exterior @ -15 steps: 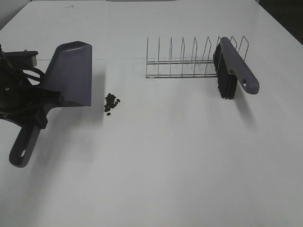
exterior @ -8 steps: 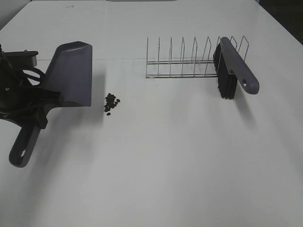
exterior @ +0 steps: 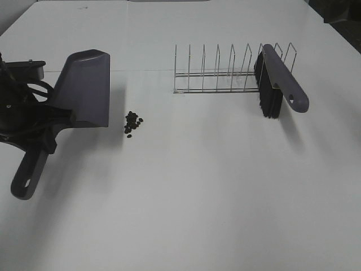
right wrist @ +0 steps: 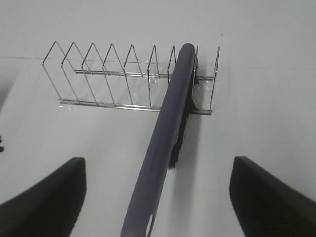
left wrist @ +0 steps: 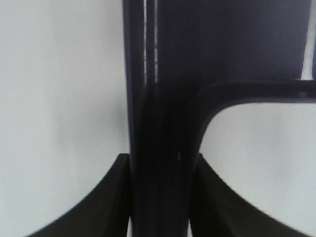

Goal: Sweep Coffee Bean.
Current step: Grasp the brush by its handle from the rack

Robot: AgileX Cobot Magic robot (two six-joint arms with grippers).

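Basically just started. Left gripper (exterior: 48, 127) pinches the dustpan (exterior: 84, 84) by its handle, and the pan sits just left of the beans (exterior: 132, 123). The beans lie in a small loose pile on the table (exterior: 197, 197), none swept yet. There is bare table all round the pile and between it and the wire rack (exterior: 217, 76), with the table edges well away. The brush (exterior: 285, 84) leans in the rack's right end, ungrasped. Right gripper (right wrist: 158, 197) is spread wide, still well away from the brush and no contact visible. Left to do: grab the brush, lift it clear of the wires, sweep.

Lab-like test bench: white table (exterior: 225, 197), black robot arm (exterior: 17, 116).
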